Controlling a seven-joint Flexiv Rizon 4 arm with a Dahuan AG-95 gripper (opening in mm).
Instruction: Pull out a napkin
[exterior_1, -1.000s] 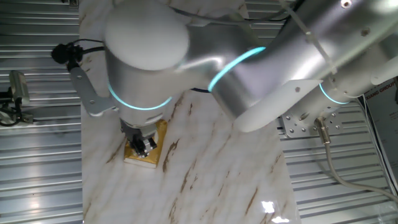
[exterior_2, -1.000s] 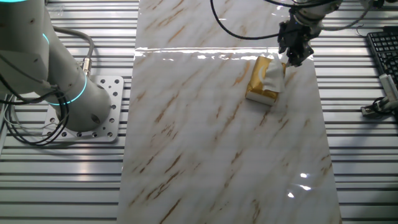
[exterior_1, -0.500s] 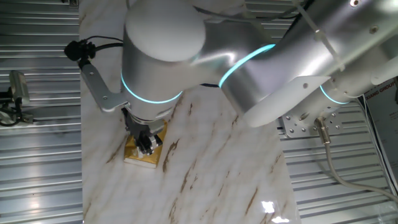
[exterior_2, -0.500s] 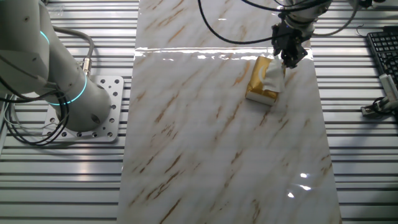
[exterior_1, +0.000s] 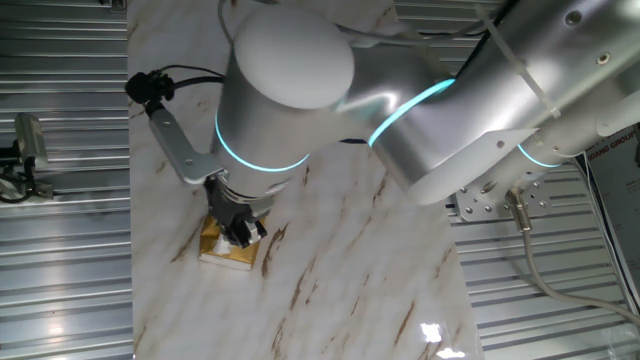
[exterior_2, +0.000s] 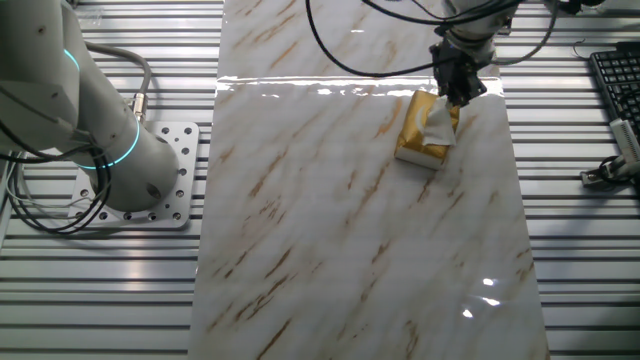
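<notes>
Quick count of what I'm seeing on my desk (exterior_2: 330, 230) right now: one golden tissue pack (exterior_2: 417, 135), and one white napkin (exterior_2: 438, 126) sticking up out of it. I'm working with one arm and one end effector (exterior_2: 459, 92). Off to the side I'm also spotting one black keyboard (exterior_2: 615, 82) and one bolted mounting plate (exterior_2: 165, 175).
</notes>
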